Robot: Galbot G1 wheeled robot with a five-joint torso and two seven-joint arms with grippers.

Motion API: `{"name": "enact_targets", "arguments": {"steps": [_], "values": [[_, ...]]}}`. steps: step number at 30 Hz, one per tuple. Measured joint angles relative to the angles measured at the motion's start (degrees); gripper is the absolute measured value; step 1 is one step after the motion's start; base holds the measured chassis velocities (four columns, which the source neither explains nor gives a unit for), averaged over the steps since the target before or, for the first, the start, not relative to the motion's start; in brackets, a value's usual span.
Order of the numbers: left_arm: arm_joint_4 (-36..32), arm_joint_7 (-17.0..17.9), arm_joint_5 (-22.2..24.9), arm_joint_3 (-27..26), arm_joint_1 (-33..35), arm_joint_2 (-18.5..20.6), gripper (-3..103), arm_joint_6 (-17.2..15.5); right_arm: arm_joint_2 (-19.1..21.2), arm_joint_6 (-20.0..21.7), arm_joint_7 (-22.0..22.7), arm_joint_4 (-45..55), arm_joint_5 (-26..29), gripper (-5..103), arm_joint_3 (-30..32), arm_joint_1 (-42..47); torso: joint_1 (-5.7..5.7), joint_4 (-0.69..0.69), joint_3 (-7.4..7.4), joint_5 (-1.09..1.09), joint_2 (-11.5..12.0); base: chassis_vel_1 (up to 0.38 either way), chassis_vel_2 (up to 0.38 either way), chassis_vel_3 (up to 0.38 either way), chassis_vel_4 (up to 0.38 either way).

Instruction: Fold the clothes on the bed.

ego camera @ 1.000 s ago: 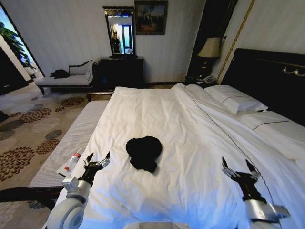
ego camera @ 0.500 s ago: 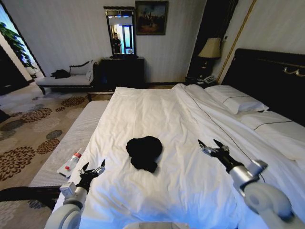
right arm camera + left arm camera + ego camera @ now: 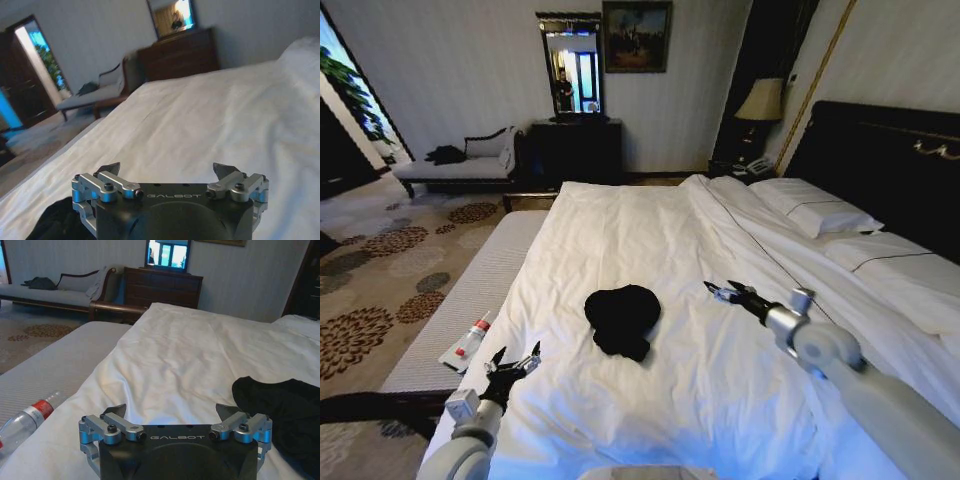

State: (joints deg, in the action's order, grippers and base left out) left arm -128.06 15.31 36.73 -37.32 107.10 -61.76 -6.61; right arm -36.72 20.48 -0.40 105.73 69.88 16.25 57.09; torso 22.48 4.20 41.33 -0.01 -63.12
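The bed (image 3: 650,250) is big and white, with pillows (image 3: 820,210) up by a dark headboard (image 3: 890,150). In the middle of it, near the foot end, lies the shirt (image 3: 622,318). It is black and all bunched up in a soft lump, not flat. I think it is light and floppy, so it will bend and slip any way it is pulled, and it will not break. It looks too scrunched to fold as it is. A good place to grab it would be a loose edge or a corner that sticks out, like the low tip of the lump, but I cannot tell which part is a sleeve or the hem. The right gripper (image 3: 722,292) hangs over the bed just to the right of the shirt, not touching it, and its fingers are spread apart. The left gripper (image 3: 515,362) is low at the left edge of the bed, apart from the shirt, with its fingers spread too. A small bottle (image 3: 470,340) with a red band lies on the grey bench (image 3: 470,290) beside the bed, near the left gripper.
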Motion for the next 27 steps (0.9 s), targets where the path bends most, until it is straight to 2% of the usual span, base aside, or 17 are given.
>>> {"name": "enact_targets", "arguments": {"steps": [4, 5, 9, 13, 20, 27], "values": [[-0.50, 0.20, -0.39, 0.29, -0.06, 0.12, 100, -0.15, -2.82, 1.21, -0.01, -5.04, 1.22, 100, -9.59, -8.83, 0.00, 0.01, 0.00, 0.01, 0.00, 0.000, 0.000, 0.000, 0.000], [-0.50, 0.20, -0.39, 0.29, -0.06, 0.12, 100, -0.15, -2.82, 1.21, -0.01, -5.04, 1.22, 100, -9.59, -8.83, 0.00, 0.01, 0.00, 0.01, 0.00, 0.000, 0.000, 0.000, 0.000], [-0.84, 0.53, -0.52, 0.55, -0.26, 0.91, 100, -0.56, -7.85, 1.59, -0.09, -12.25, 1.61, 100, -16.98, -16.97, 0.00, 0.00, 0.00, 0.00, 0.00, 0.000, 0.000, 0.000, 0.000], [-0.92, 0.79, -0.48, 0.73, -0.63, 1.30, 100, -0.83, -10.28, 1.68, -0.35, -17.04, 1.51, 100, -20.95, -20.59, 0.00, 0.00, 0.00, 0.01, 0.00, 0.000, 0.000, 0.000, 0.000], [-1.07, 0.99, -0.47, 1.26, -0.84, 1.72, 100, -1.14, -12.76, 1.60, -1.82, -23.53, -1.34, 100, -24.71, -23.08, 0.00, 0.01, 0.00, 0.01, 0.00, 0.000, 0.000, 0.000, 0.000], [-0.84, 1.00, -0.59, 1.69, -1.18, 1.99, 100, -1.21, -13.81, 1.36, -2.77, -24.87, -2.27, 100, -25.63, -22.62, -0.01, 0.01, 0.00, 0.01, 0.00, 0.000, 0.000, 0.000, 0.000]]}}
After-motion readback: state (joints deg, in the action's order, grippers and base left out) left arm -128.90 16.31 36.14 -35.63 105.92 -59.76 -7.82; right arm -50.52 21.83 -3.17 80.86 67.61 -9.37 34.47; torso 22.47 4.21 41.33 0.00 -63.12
